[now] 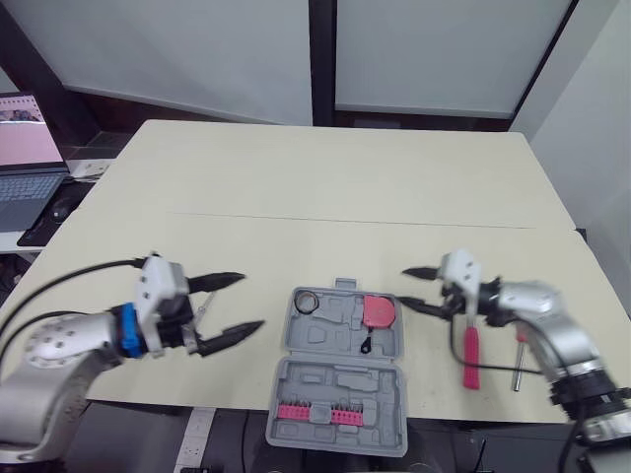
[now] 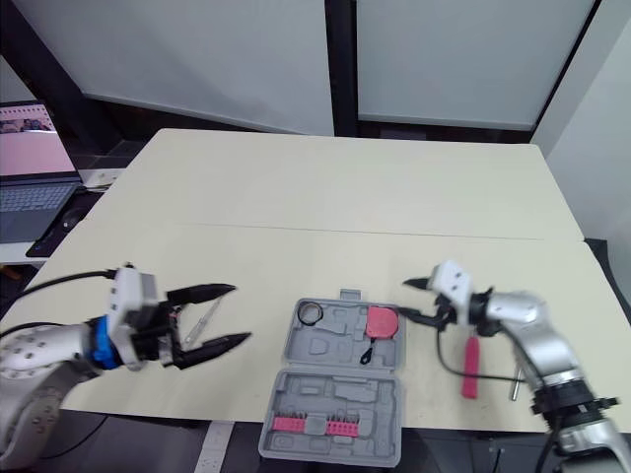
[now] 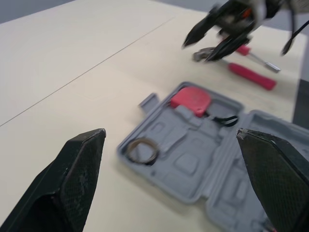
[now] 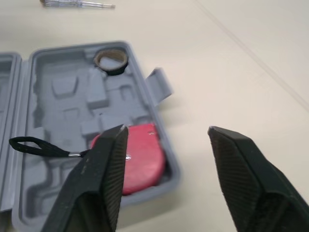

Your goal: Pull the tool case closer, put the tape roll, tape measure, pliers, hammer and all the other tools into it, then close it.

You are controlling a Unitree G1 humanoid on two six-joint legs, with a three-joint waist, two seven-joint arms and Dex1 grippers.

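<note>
1. The left gripper hovered over the bench near its front-left corner. Its fingers were spread wide and held nothing.
2. A clear-handled screwdriver lay on the bench just beside this gripper, on a line between its two fingers. Its long axis ran diagonally from the front edge toward the far right. The left arm was clearly the nearer one.
3. The tool case lay open at the middle of the front edge, and its near half appeared to overhang that edge. A row of red bits sat in the near half.
4. The tape roll sat in the far-left pocket of the case.
5. The red tape measure sat in the far-right pocket.
6. The right gripper hovered just beside the case's right wall. It was moderately open and empty.
7. A red-handled tool lay to the right of this gripper and nearer the front edge. Its long axis ran front to back. A metal-shafted tool lay parallel, just beside it. The right arm was the nearer one.
8. No brand, label or writing could be read.
</note>
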